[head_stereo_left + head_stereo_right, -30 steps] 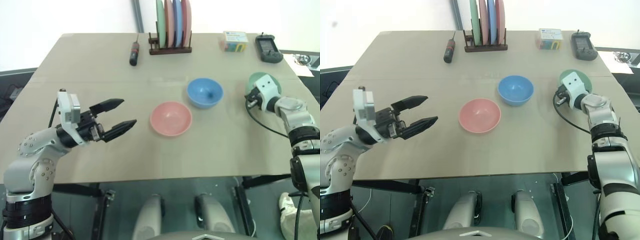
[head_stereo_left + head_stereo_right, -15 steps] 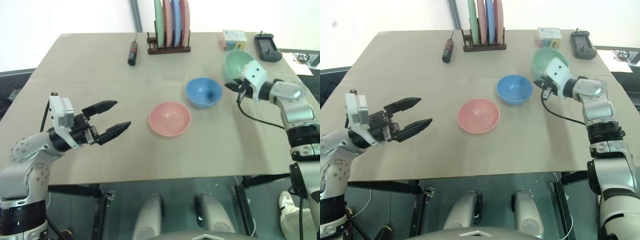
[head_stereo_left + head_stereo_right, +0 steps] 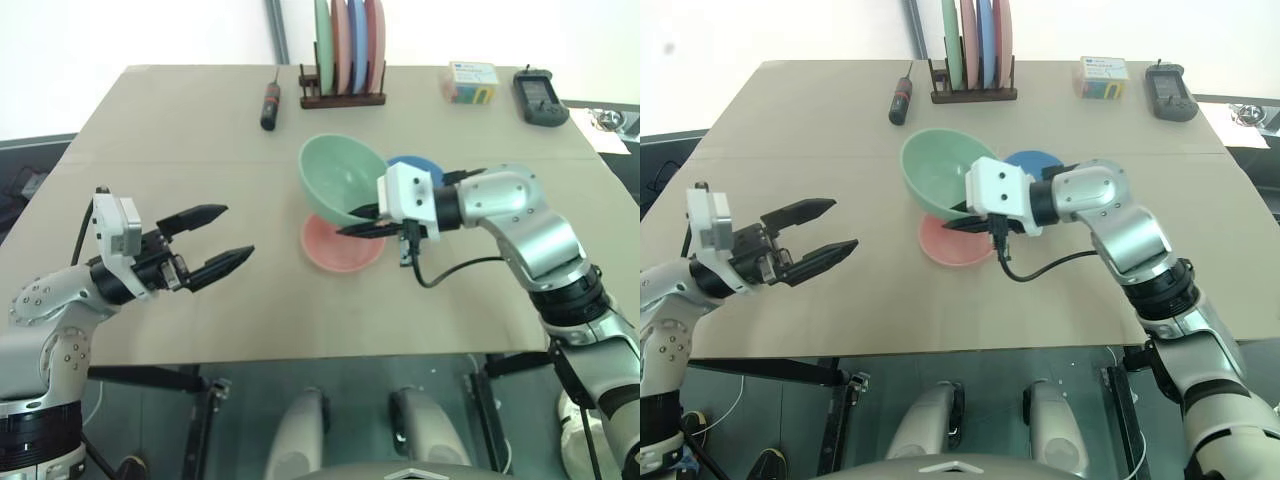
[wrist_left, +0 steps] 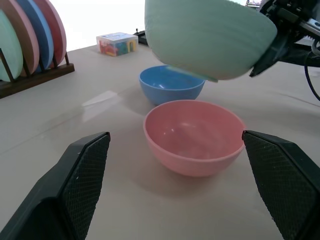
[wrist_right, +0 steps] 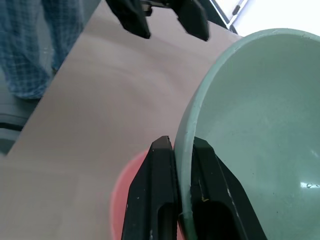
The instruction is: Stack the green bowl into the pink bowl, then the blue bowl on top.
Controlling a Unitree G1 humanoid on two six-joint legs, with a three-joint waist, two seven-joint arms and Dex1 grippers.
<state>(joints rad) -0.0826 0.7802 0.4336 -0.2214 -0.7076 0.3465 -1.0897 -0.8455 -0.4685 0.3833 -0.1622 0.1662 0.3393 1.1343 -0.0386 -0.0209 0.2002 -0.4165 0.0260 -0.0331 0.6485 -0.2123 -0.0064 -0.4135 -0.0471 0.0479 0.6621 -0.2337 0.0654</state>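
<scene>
R pincer (image 3: 362, 222) gripping green bowl (image 3: 340, 180), pink bowl (image 3: 335, 252) half-hidden

This looks like a robotics lab set up for manipulation trials rather than a home kitchen; a plain desk (image 3: 160, 130) covered in tan sheeting stands on a metal frame against a bare white wall; staged props sit along its far edge: a wooden rack of upright coloured plates (image 3: 345, 50), a screwdriver (image 3: 269, 104), a small colourful box (image 3: 471, 82) and a black handheld device (image 3: 540, 96); cables trail from the robot arms.
</scene>
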